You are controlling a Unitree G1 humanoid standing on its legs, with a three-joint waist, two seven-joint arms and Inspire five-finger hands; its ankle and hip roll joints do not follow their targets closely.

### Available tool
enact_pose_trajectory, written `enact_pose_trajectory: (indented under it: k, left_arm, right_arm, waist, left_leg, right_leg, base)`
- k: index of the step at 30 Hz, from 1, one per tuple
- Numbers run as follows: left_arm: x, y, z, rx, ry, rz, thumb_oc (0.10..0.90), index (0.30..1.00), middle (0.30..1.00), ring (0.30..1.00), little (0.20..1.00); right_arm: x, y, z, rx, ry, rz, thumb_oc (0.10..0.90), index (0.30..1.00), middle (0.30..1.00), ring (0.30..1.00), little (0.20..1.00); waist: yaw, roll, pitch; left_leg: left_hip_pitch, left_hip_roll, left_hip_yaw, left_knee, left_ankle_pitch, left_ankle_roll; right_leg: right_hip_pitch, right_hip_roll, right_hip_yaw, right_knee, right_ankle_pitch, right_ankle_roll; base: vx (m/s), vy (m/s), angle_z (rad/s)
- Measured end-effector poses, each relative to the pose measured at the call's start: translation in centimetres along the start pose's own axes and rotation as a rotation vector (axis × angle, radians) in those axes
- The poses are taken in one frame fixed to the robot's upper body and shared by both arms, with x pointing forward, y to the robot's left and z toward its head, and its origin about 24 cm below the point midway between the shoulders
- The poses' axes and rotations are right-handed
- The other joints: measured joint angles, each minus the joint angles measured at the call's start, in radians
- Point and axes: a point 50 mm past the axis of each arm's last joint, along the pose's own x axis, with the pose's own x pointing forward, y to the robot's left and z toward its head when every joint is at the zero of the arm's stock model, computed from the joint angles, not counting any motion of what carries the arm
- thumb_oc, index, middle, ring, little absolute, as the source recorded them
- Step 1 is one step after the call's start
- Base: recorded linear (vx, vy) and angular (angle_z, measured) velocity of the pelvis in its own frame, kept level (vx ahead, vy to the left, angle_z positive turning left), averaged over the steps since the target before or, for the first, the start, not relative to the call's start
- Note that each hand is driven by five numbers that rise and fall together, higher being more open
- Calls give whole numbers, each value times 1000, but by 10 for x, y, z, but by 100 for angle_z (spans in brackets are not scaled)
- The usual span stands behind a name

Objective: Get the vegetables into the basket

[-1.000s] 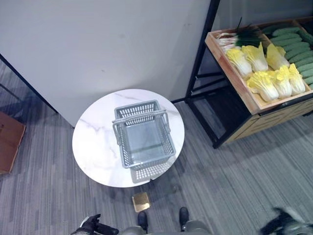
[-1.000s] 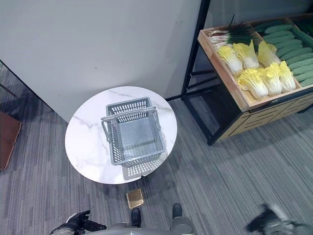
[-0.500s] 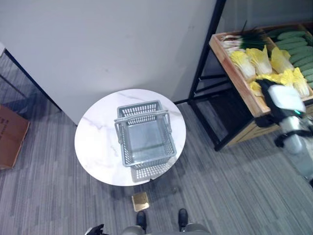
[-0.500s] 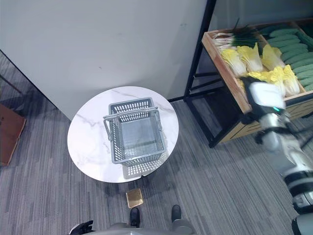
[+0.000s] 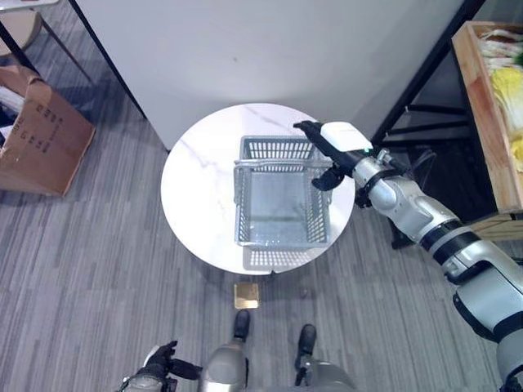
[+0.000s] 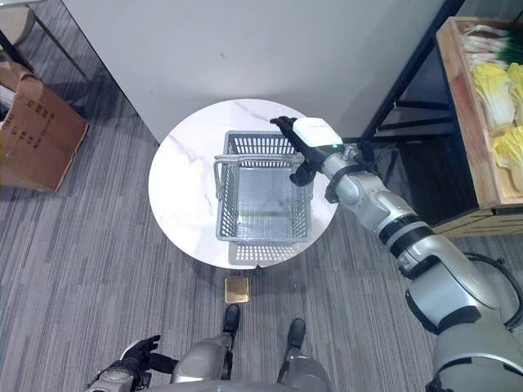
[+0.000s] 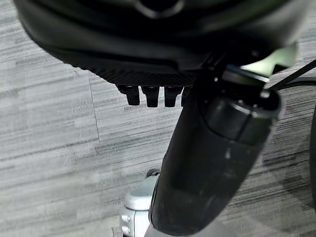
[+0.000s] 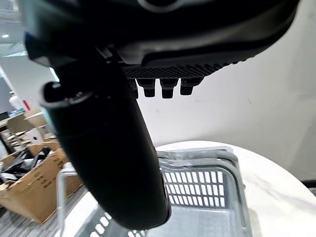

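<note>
A grey plastic basket (image 5: 282,235) stands empty on the round marble table (image 5: 200,188), its handle folded across the top. My right hand (image 5: 331,147) hovers over the basket's far right corner, open and holding nothing; in the right wrist view the basket (image 8: 197,187) shows past its thumb (image 8: 108,148). The vegetables lie in a wooden crate (image 6: 458,98) on the shelf at the far right: yellow cabbages (image 6: 490,82) and leeks (image 6: 490,37). My left hand (image 5: 155,371) hangs low over the carpet, open and idle.
A cardboard box (image 5: 41,139) sits on the floor to the left of the table. A white wall panel stands behind it. The shelf's black frame (image 5: 425,90) rises between table and crate. A small gold square (image 5: 247,296) lies on the carpet below the table.
The camera has swung left, shifting the whole scene. My right arm has moved from in front of the crate to above the basket's far right corner, with nothing in the hand.
</note>
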Motion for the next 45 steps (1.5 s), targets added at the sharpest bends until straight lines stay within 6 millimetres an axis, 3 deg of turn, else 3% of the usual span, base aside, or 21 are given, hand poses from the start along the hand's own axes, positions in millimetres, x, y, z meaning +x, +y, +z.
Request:
enact_pose_trajectory:
  k: [7, 8, 9, 10, 11, 14, 15, 18, 20, 27, 37, 40, 42, 45]
  left_arm:
    - [3, 2, 21, -40, -71, 8, 900, 1000, 1000, 1000, 1000]
    - [5, 3, 36, -49, -83, 10, 900, 1000, 1000, 1000, 1000]
    - [9, 8, 59, -18, -30, 11, 900, 1000, 1000, 1000, 1000]
    - [9, 14, 66, 81, -44, 50, 900, 1000, 1000, 1000, 1000]
    - [8, 14, 75, 13, -139, 102, 900, 1000, 1000, 1000, 1000]
    - [5, -12, 95, -62, -280, 44, 900, 1000, 1000, 1000, 1000]
    - [4, -28, 88, -16, -256, 3, 900, 1000, 1000, 1000, 1000]
    - [4, -42, 66, -10, -179, -28, 900, 1000, 1000, 1000, 1000]
    - [4, -41, 56, -33, -150, -23, 900, 1000, 1000, 1000, 1000]
    - [4, -32, 58, -26, -160, 7, 900, 1000, 1000, 1000, 1000]
    - [5, -30, 55, -32, -144, 15, 900, 1000, 1000, 1000, 1000]
    - [5, -29, 51, -44, -127, 20, 900, 1000, 1000, 1000, 1000]
    - [5, -27, 49, -55, -118, 25, 900, 1000, 1000, 1000, 1000]
    - [4, -23, 34, -50, -75, 37, 900, 1000, 1000, 1000, 1000]
  right_arm:
    - [2, -4, -28, 1, 166, -1, 900, 1000, 1000, 1000, 1000]
    - [0, 3, -30, 8, 178, 13, 900, 1000, 1000, 1000, 1000]
    - [1, 14, -30, 41, 205, 12, 590, 566, 566, 566, 566]
    - [14, 22, -7, 82, 176, 25, 400, 300, 300, 300, 300]
    - [18, 29, 14, 106, 103, 31, 400, 300, 300, 300, 300]
    - [11, 26, 3, 63, 83, 40, 400, 300, 300, 300, 300]
    - [11, 20, -6, 52, 135, 5, 400, 300, 300, 300, 300]
    - [13, 17, -6, 62, 148, -12, 400, 300, 300, 300, 300]
    - [13, 17, -6, 62, 148, -18, 400, 300, 300, 300, 300]
    - [18, 27, 7, 65, 116, 8, 400, 300, 300, 300, 300]
    - [15, 26, 3, 57, 132, 14, 400, 300, 300, 300, 300]
    - [12, 24, 6, 53, 100, 11, 400, 300, 300, 300, 300]
    - [-1, 18, 6, 33, 42, 9, 400, 300, 300, 300, 300]
    - [-13, 14, 16, 25, -49, -1, 400, 300, 300, 300, 300]
  waist:
    - [6, 3, 8]
    - [-8, 0, 4]
    - [-21, -1, 4]
    - [-36, -7, 5]
    - [-40, -16, 7]
    - [-36, -9, 4]
    - [-27, -11, 3]
    - [-10, -9, 4]
    - [-6, -8, 5]
    - [2, -8, 5]
    - [1, -7, 4]
    - [-3, -7, 4]
    - [-1, -7, 4]
    - [-27, -6, 3]
  left_leg:
    - [-34, 1, -6, -1, 3, -2]
    - [-36, 2, -5, 1, 3, -2]
    - [-39, -2, -13, 7, 2, -3]
    - [-46, 9, 1, 4, 3, -4]
    - [-45, 12, 31, -2, 3, -6]
    - [-48, 0, 27, 3, 4, -9]
    - [-47, 4, 10, 1, 3, -9]
    - [-52, 5, 11, 2, 4, -9]
    - [-52, 5, 10, 2, 4, -9]
    - [-50, 3, 1, 2, 12, -9]
    - [-41, 4, 1, 1, 16, -9]
    - [-24, 4, 7, 0, 16, -8]
    - [-12, 3, 9, -1, 15, -8]
    - [14, 4, 22, -2, 13, -10]
  right_leg:
    - [-31, 2, -7, 0, 0, 0]
    - [-38, 1, 2, -1, -2, -2]
    - [-33, 1, 9, 4, -10, -1]
    - [-60, 4, 10, 47, -17, 4]
    - [-78, 4, 37, 48, -15, 7]
    - [-55, -3, 25, 0, 12, 3]
    - [-50, 2, 14, 0, 10, 3]
    - [-55, 3, 15, 0, 10, 2]
    - [-54, 2, 14, 0, 10, 2]
    - [-49, 1, 12, 0, 10, 1]
    - [-39, 1, 11, 0, 11, 1]
    - [-26, 1, 16, 0, 11, 1]
    - [-14, 1, 16, 0, 11, 1]
    - [6, 0, 26, 0, 11, 1]
  base:
    - [26, 18, 2]
    - [79, 39, 22]
    - [-15, -7, 3]
    - [2, -62, -43]
    - [-4, -59, -77]
    - [5, -5, 2]
    - [13, 39, 34]
    - [4, 9, 5]
    - [0, 0, 0]
    - [-1, 2, 1]
    - [-3, 3, 2]
    - [30, 15, -5]
    - [36, 13, -4]
    - [33, 12, -9]
